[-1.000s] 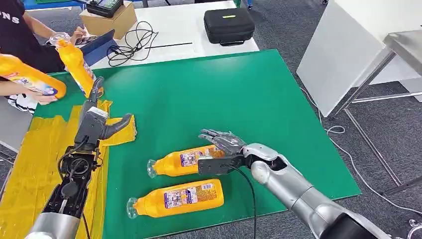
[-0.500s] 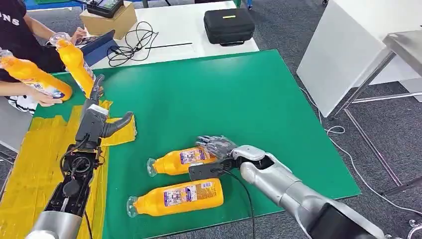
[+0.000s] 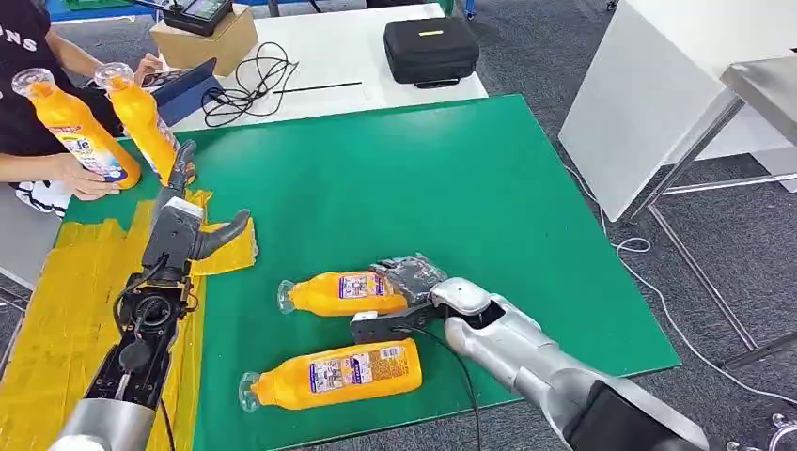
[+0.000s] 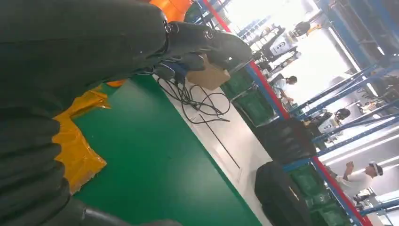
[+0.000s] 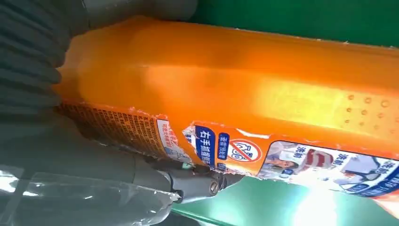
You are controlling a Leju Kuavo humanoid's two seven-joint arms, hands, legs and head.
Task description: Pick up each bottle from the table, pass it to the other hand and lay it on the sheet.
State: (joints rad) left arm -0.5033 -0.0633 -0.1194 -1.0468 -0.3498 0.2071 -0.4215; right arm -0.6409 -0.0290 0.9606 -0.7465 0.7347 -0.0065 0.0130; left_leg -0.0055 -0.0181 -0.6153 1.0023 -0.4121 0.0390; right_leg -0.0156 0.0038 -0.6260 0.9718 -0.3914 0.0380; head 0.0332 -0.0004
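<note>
here green table (image 3: 451, 178) bears yellow sheet (image 3: 56, 310), grey carpet (image 3: 554, 56) around.

Two orange bottles (image 3: 343, 293) (image 3: 338, 373) lying on green table (image 3: 451, 178)

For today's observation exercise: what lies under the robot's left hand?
Crumpled yellow plastic sheet taped over the green table mat lies under the open left robot hand. The arm covers part of the sheet.

Base of the farther lying bottle (image 3: 343, 293) hidden under right robot hand (image 3: 410, 277), person (image 3: 28, 85) cut off at frame edge
</note>
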